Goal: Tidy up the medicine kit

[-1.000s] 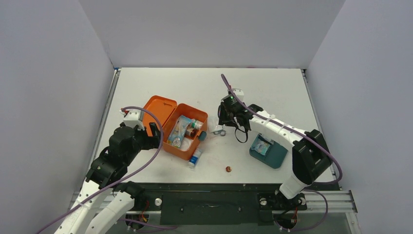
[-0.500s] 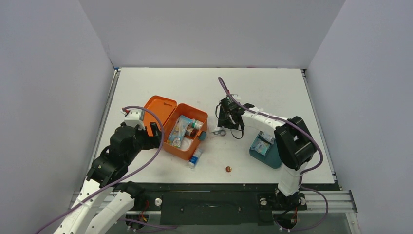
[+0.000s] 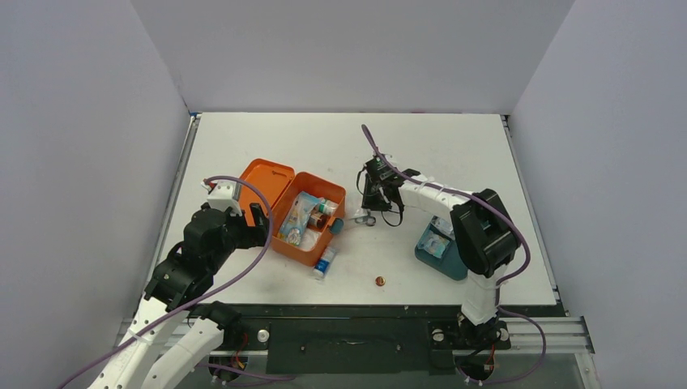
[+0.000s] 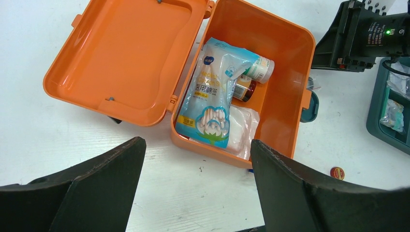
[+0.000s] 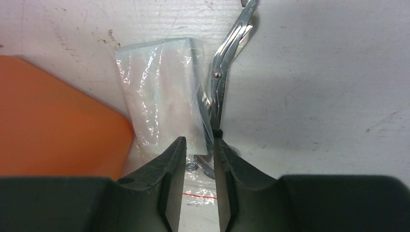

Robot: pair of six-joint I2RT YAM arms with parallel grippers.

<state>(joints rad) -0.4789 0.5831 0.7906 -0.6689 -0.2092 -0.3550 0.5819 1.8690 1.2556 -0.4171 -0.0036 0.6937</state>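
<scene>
Scissors (image 5: pixel 226 58) lie straight ahead, handle end between my narrow right fingers (image 5: pixel 169 188); whether they grip yet I cannot tell. I should pinch steel only, sparing the clear packet (image 5: pixel 159 92) ahead-left. The medicine kit (image 5: pixel 53 121) sits just left.

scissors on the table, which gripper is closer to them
Right. The right gripper is down over the scissors; the left gripper hovers by the medicine kit, on its lid side.
</scene>
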